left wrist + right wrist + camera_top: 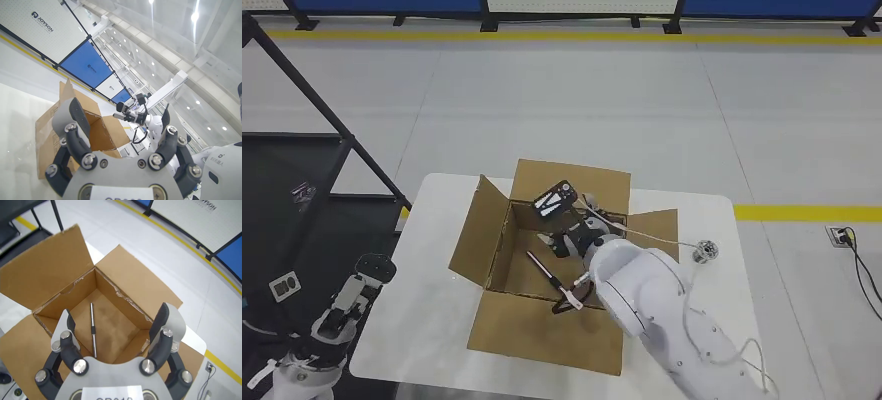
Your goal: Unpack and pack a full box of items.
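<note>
The left claw (121,106) gaped wide and empty beside the left edge of the white surface (432,300). Farther in, the right claw (115,311), also spread wide and empty, hung over the open cardboard box (47,272), where a metal rod (93,328) lay on its floor.

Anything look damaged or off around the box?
Yes: the cardboard box has ragged, torn edges along its inner rim at the flap folds. Inside lies just one thin metal rod.
</note>
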Motion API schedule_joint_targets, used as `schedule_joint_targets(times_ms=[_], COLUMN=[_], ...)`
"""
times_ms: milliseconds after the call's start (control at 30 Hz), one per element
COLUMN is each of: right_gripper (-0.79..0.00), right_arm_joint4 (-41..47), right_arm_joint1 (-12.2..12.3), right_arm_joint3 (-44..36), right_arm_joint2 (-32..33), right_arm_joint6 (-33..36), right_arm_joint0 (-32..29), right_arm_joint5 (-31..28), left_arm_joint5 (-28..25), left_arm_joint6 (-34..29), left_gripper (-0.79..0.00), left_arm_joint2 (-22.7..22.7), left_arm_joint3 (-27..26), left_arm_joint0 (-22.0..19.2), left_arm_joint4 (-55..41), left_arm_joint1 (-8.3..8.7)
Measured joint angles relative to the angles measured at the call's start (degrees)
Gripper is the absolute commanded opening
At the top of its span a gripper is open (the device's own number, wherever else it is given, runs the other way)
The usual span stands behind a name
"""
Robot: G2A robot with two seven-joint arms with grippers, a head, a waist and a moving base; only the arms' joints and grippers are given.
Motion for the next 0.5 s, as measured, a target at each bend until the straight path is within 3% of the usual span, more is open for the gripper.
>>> schedule_joint_targets(times_ms=[233, 500], right_gripper=[0.000, 0.000], right_arm_joint4=[11.67, 20.45], right_arm_joint1=[-5.70, -12.27], right_arm_joint3=[24.45, 46.97], right_arm_joint2=[-10.28, -17.15], right_arm_joint6=[5.81, 2.92], right_arm_joint0=[14.04, 20.75], right_arm_joint5=[-3.57, -5.23], left_arm_joint5=[0.07, 0.07], left_arm_joint6=[-0.28, -0.27], left_gripper=[0.000, 0.000], left_arm_joint2=[-0.46, -0.45], left_arm_joint3=[0.40, 0.39], left_arm_joint0=[-0.14, -0.14], left_arm_joint4=[-0.69, -0.67], left_arm_joint1=[0.16, 0.16])
